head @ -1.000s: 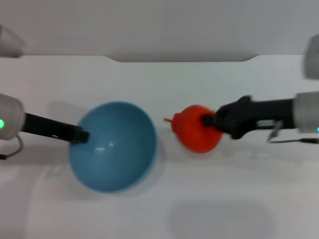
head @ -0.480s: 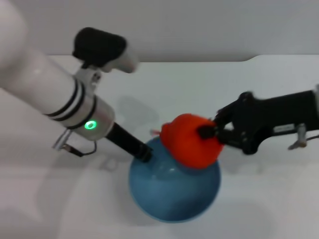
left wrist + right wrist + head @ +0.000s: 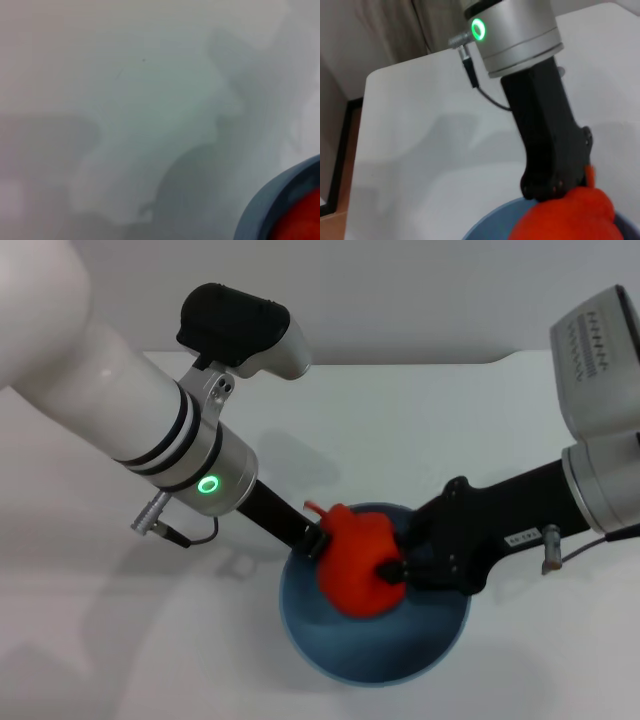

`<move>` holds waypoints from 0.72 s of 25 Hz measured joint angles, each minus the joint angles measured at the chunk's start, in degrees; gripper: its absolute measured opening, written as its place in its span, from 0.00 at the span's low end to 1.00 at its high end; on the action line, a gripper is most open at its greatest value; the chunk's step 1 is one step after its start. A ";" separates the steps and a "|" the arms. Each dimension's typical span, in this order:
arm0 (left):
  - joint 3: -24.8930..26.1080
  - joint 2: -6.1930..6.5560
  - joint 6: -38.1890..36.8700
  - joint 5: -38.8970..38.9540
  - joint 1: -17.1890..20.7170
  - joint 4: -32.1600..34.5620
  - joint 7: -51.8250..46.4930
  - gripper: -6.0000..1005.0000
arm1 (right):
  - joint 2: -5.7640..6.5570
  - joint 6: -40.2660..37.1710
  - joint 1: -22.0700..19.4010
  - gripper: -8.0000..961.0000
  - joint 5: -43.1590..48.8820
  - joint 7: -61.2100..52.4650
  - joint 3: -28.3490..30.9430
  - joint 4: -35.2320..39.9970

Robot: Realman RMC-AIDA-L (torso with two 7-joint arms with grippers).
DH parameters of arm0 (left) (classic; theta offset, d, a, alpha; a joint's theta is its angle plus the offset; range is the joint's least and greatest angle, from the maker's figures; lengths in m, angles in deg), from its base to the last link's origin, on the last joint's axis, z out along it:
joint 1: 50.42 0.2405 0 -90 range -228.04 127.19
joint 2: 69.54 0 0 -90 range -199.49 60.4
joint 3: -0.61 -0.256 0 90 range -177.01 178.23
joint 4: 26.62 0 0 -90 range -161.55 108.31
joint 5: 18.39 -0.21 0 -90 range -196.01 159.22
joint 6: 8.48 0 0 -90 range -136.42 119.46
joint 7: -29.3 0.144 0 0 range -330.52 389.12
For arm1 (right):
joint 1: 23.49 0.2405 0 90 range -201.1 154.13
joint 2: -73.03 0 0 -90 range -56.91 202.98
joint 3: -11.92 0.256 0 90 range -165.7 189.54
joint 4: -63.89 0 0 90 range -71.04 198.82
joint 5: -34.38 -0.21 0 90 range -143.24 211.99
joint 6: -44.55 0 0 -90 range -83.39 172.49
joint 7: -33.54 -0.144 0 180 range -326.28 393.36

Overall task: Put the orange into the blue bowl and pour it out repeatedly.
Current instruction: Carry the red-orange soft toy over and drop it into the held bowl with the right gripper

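Right gripper [image 3: 392,572] of mine is pinched on the orange [image 3: 356,568], its black fingers pressed into the side of the fruit that faces away from my left arm, and it holds the fruit inside the mouth of the blue bowl [image 3: 440,652], over the half of the hollow nearer my left arm. Whether the orange touches the bowl's inner wall I cannot tell (the fruit hides what lies under it). My left gripper [image 3: 315,539] comes in from the opposite side and is closed on the bowl's rim, with its black tip right against the orange. In the right wrist view that same left gripper [image 3: 555,187] reaches down to the bowl's edge [image 3: 492,220], with the orange [image 3: 570,217] pressed up against its tip and filling the space above the bowl. The left wrist view catches only a curved piece of the bowl's rim [image 3: 260,205] with a sliver of the orange [image 3: 302,220] inside it, and the white table [image 3: 125,100] beyond. The bowl sits mouth up above that table [image 3: 120,640].
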 joint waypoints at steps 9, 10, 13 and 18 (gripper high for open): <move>0.14 0.18 0.03 -0.21 0.39 0.00 0.04 0.00 | -0.01 -0.56 -0.20 0.44 -0.23 -0.14 1.99 1.00; 0.22 0.18 0.04 -0.22 0.40 0.00 0.08 0.01 | -0.01 -0.75 -0.22 0.47 -0.24 -0.18 2.15 1.15; 0.46 0.24 0.18 -0.38 0.40 -0.03 0.30 0.01 | 0.01 -1.46 -0.29 0.51 -0.28 -0.25 2.45 1.69; 0.61 0.35 0.95 -0.88 0.32 -0.09 0.46 0.02 | -0.05 -2.22 -0.94 0.52 -0.32 -0.47 3.85 3.74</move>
